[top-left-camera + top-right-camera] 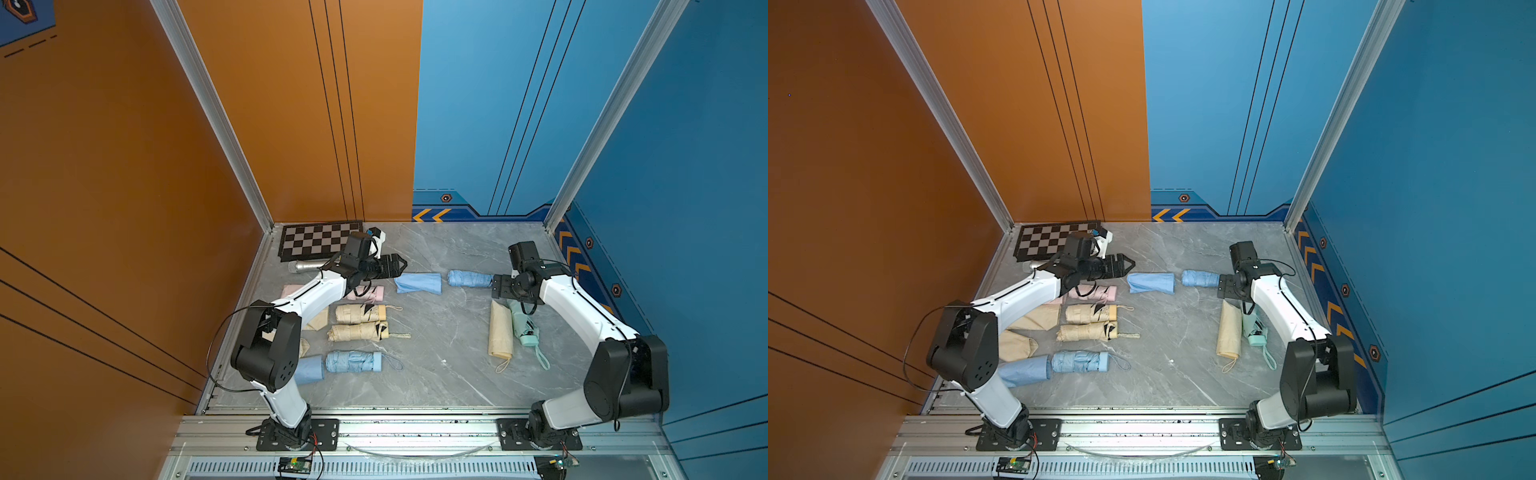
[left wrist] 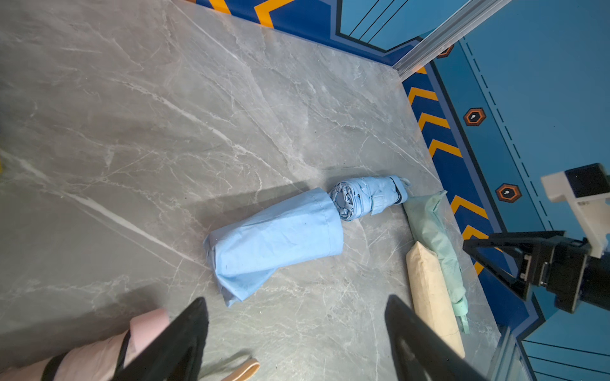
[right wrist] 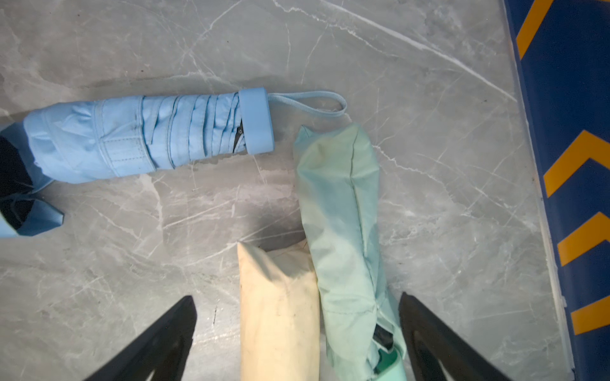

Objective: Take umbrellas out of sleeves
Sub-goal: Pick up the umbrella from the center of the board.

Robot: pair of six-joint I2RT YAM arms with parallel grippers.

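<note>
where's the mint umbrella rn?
In a top view, the mint umbrella lies sleeved on the right side of the table, touching the cream sleeved umbrella.

Bare umbrellas [image 1: 353,361]: five. Empty sleeves [image 1: 417,283]: five. Sleeved umbrellas [image 1: 500,332]: two (cream, mint).

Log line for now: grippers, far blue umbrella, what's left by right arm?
left gripper open, empty | right gripper open, empty | light blue umbrella out, beside blue sleeve | cream sleeve, mint sleeve: full

Blue umbrella [image 1: 469,278] beside empty sleeve [image 1: 417,283]
</note>
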